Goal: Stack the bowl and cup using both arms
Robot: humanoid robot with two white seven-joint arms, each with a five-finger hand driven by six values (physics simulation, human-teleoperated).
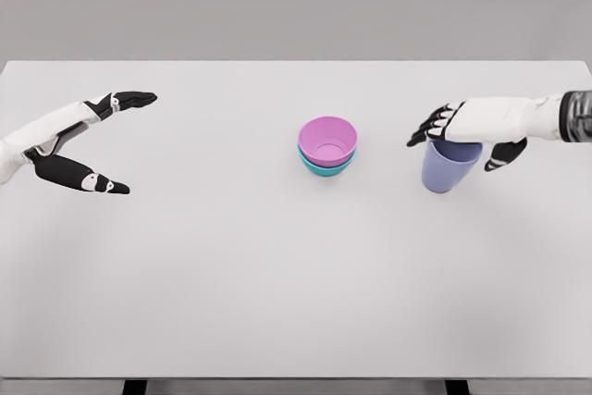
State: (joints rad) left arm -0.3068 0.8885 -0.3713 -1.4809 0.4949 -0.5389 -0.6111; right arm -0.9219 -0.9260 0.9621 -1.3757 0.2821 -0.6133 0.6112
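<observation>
R hand (467, 133) over lavender cup (448, 169)

No text, label, brand, number or sign can be read on anything here.

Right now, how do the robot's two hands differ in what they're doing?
The left hand is spread open and holds nothing; the right hand is over the rim of the lilac cup, fingers around it. The left hand is far from the stacked bowls, near the table's left edge; the right hand is nearer them. Both are white with black fingers.
</observation>
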